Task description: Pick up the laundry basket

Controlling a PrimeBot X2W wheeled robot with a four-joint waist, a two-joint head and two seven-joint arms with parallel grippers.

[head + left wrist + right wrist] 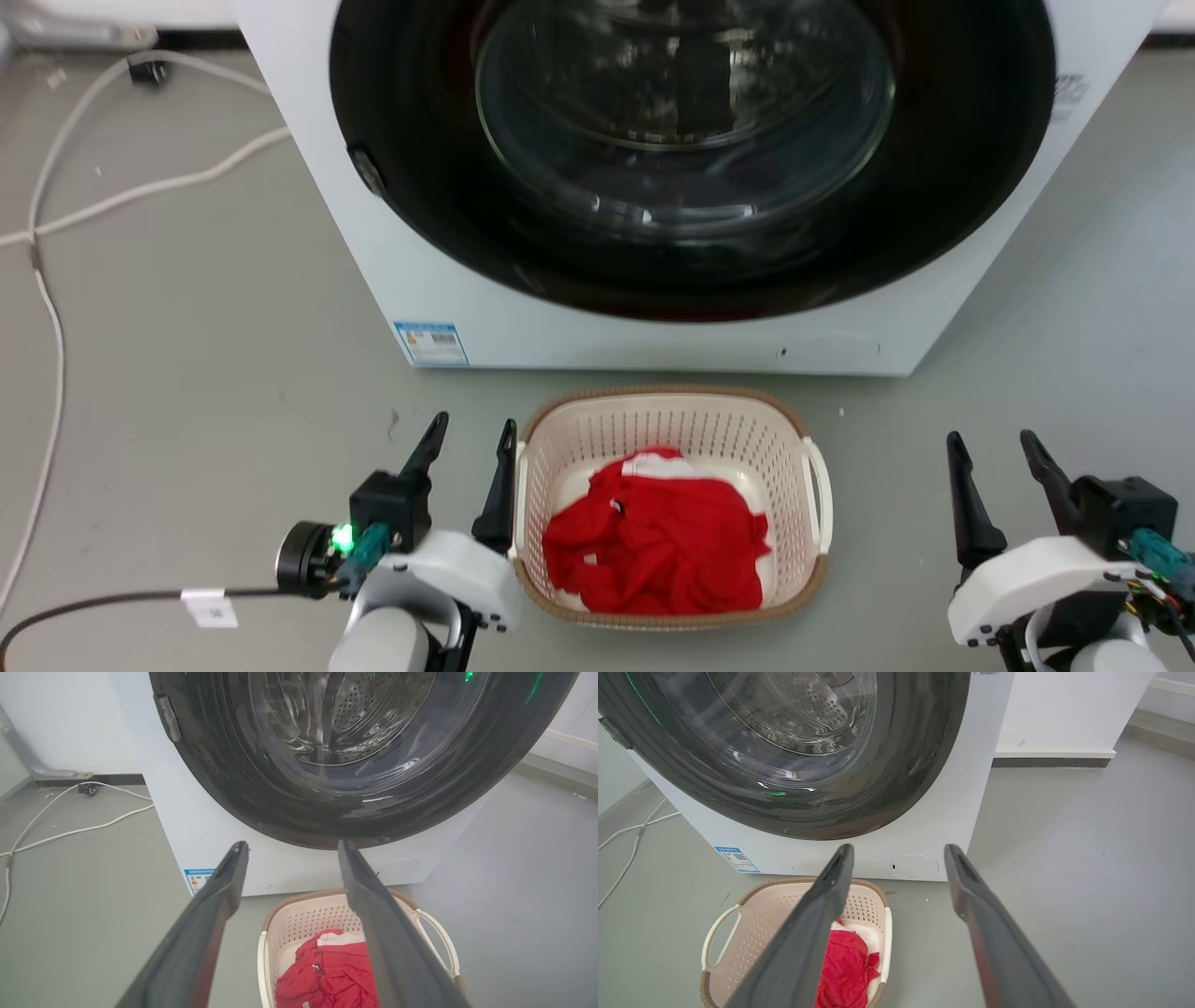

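Item: laundry basket, cream plastic with perforated walls and a brown woven-look rim, one unit. Location: upright on the grey floor, just in front of the white washer, near the robot and between its two arms. Contents: one crumpled red garment with some white cloth under it, covering most of the bottom and lying well below the rim. Fittings: a white left handle and a white right handle, one loop on each short side. Left gripper: fingers spread apart, holding nothing, its inner finger just beside the left handle; whether it touches cannot be told. Right gripper: fingers likewise spread and empty, well apart from the basket to the right. Surroundings: pale cables trail over the floor at far left, and a blue label sits low on the washer front. Handling estimate: light, since the load is a small amount of cloth; the walls look thin and likely to flex if squeezed, and the smooth plastic may slip between narrow fingers. The soft load should not shift much. Recommended hold: both loop handles, one gripper to each, closing around the loop rather than pinching the perforated wall; a lift by one side would probably tip the basket. Step in hand, as judged: approach, with the right arm having further to travel.
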